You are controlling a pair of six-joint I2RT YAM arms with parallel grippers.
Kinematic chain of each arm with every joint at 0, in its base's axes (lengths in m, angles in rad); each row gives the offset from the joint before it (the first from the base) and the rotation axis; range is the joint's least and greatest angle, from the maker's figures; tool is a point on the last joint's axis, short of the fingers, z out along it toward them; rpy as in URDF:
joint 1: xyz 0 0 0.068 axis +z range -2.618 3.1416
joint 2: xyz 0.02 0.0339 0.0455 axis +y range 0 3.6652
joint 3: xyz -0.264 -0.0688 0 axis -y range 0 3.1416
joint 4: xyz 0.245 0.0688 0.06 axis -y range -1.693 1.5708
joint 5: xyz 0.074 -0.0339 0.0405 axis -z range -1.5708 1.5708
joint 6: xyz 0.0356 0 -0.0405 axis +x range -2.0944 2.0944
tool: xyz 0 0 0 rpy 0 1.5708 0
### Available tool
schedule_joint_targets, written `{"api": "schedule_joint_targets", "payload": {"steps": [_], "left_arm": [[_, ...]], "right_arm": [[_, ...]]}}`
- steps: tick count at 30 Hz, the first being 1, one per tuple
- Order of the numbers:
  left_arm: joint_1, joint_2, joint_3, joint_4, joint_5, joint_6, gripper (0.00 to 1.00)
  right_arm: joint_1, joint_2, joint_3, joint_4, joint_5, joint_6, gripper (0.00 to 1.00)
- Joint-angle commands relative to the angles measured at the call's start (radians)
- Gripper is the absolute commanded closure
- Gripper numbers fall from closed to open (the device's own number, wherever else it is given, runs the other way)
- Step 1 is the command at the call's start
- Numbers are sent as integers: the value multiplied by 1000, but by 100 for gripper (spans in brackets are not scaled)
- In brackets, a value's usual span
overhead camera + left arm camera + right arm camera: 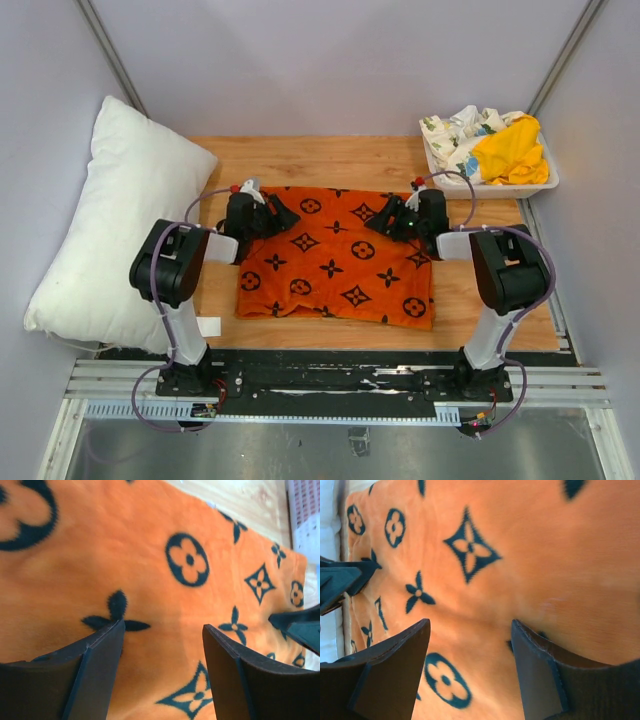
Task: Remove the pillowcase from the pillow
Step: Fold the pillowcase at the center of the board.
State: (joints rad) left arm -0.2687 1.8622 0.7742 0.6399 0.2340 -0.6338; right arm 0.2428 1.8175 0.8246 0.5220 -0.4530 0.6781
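Top view
- Pillowcase (pixel 335 260): lies flat on the middle of the table (pixel 330 155), with nothing inside it.
- Pillow (pixel 115 215): bare, off the table's left edge, leaning on the left wall; apart from the pillowcase.
- Left gripper (pixel 275 213): over the pillowcase's far-left corner.
- Right gripper (pixel 385 220): over the far-right corner.
- Open room: bare wood runs along the far edge and down the right side of the pillowcase; walls close in on the left, far and right.
- Bin (pixel 545 180): at the far-right corner, holding a yellow cloth (pixel 512 150) and a floral cloth (pixel 455 130).
- Tag (pixel 208 327): small and white, at the near-left table edge; too small to read.
- Hidden: both arms cover the pillowcase's far corners.

Left wrist view
- Left gripper (pixel 162 630): fingers spread wide with nothing between them; orange pillowcase (pixel 100 555) below.
- Print: black flowers, diamonds and circles.
- Edge: the far hem meets bare table (pixel 240 500) at the upper right.
- Right gripper (pixel 300 627): its dark tip is cut off by the right border.

Right wrist view
- Right gripper (pixel 470 630): fingers spread wide and holding nothing, above the pillowcase (pixel 545 555).
- Left gripper (pixel 340 580): its dark tip is cut off at the left border.
- Hard to make out: one black mark near the left finger is too blurred to read.
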Motion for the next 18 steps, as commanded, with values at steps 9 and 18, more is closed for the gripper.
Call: {"api": "schedule_joint_targets", "payload": {"steps": [9,18], "left_arm": [[192,-41,9,-125,-108,51,30],[168,-248,40,-232,-158,153,25]], "right_arm": [[-245,-82,-99,-61,47,30,32],[-257,-301,-26,-243,161,-63,28]]}}
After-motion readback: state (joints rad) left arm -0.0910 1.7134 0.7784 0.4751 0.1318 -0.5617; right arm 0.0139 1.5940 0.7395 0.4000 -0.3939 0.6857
